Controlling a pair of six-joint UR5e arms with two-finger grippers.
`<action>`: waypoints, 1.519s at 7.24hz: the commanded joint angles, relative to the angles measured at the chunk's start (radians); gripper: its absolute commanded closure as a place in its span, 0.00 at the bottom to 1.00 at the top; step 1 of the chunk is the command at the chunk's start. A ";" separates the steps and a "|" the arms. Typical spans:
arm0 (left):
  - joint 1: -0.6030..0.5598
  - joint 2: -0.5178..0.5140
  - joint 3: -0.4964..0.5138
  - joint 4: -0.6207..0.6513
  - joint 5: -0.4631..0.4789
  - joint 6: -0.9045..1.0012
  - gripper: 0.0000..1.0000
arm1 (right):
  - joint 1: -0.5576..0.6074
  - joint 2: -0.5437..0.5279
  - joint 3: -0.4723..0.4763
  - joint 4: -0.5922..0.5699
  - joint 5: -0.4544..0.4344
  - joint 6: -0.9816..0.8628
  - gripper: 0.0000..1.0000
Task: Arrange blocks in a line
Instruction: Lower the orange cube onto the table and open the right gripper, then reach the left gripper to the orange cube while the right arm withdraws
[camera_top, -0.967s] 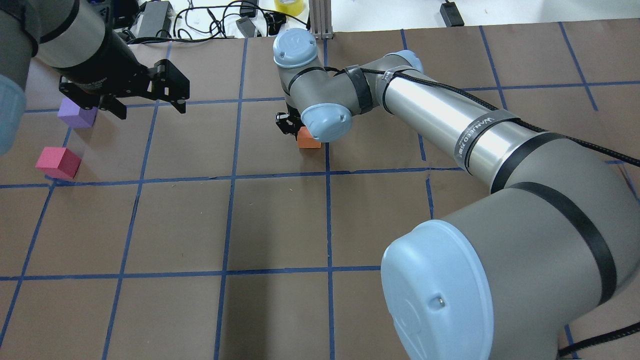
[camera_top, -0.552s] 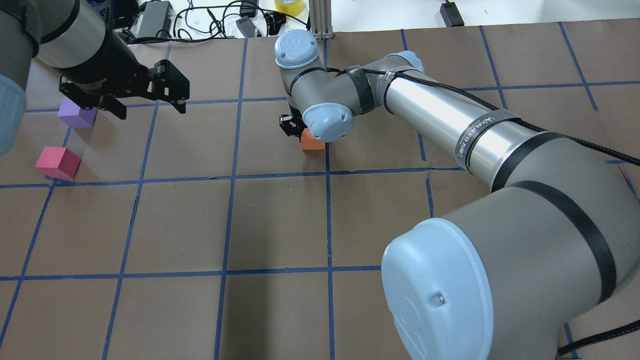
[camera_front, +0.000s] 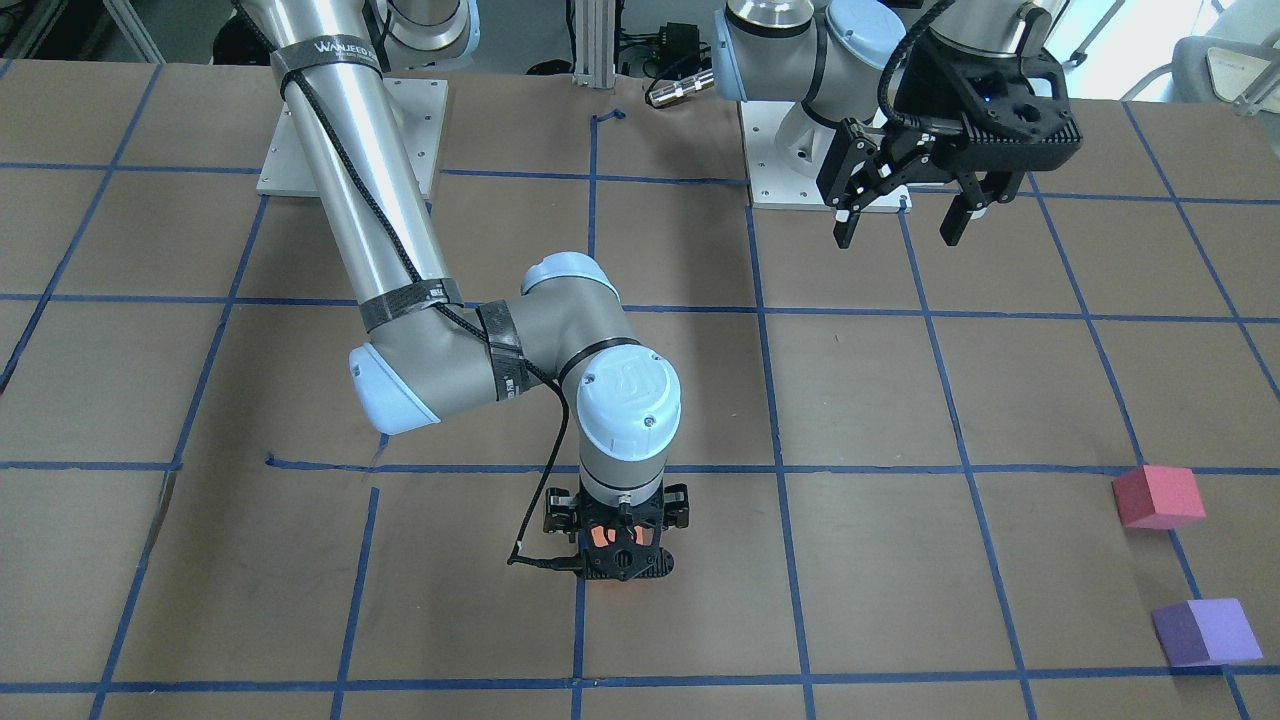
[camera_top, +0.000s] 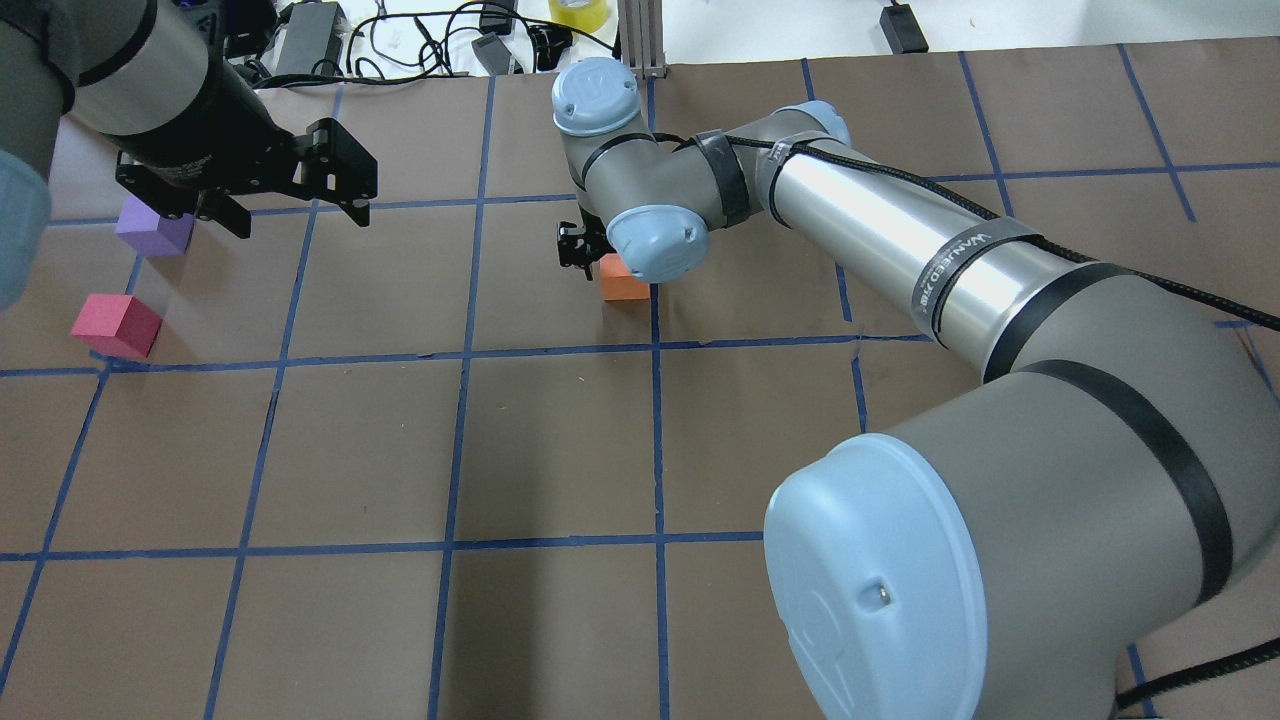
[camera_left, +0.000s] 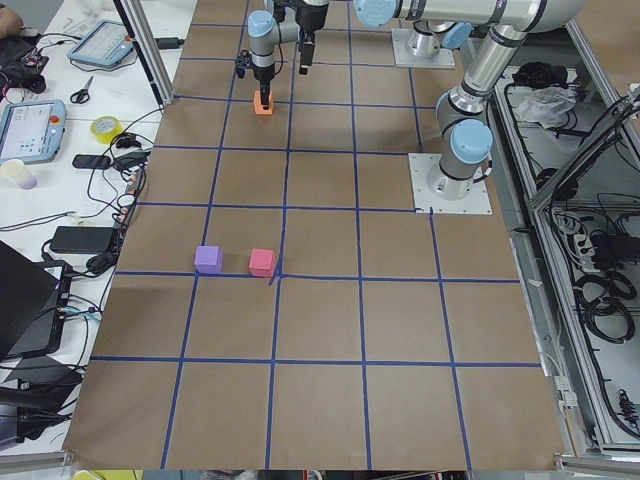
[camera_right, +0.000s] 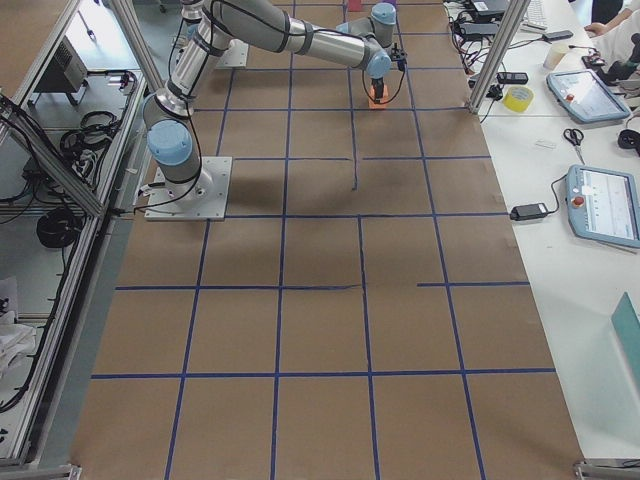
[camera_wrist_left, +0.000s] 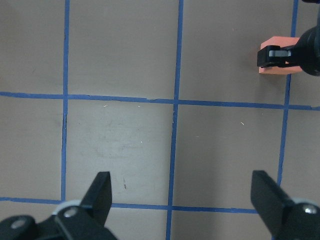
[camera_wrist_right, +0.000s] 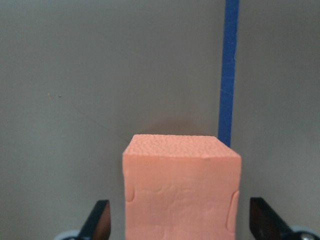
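Note:
The orange block (camera_wrist_right: 182, 190) sits on the brown table beside a blue tape line. My right gripper (camera_front: 625, 565) points straight down over it, open, with one finger (camera_wrist_right: 100, 220) on each side and gaps to the block. The block also shows in the overhead view (camera_top: 625, 285), partly under the wrist. The pinkish-red block (camera_top: 115, 325) and the purple block (camera_top: 150, 228) lie close together at the table's left end. My left gripper (camera_top: 300, 220) is open and empty, held above the table just right of the purple block.
Blue tape lines divide the brown table (camera_top: 550, 450) into squares. Cables, a power brick and a tape roll (camera_top: 578, 10) lie past the far edge. A metal post (camera_top: 640, 40) stands at the far edge behind the right wrist.
The right wrist has shifted slightly to the right over the orange block. The left arm and the other two blocks have not moved.

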 joint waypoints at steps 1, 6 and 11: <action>0.000 0.002 0.000 0.000 0.002 0.000 0.00 | -0.028 -0.075 -0.020 0.066 0.039 -0.002 0.00; 0.008 -0.152 0.003 0.056 -0.013 -0.028 0.00 | -0.238 -0.163 0.001 0.256 0.025 -0.168 0.00; -0.191 -0.522 0.101 0.399 -0.016 -0.173 0.00 | -0.306 -0.209 0.001 0.318 -0.041 -0.248 0.00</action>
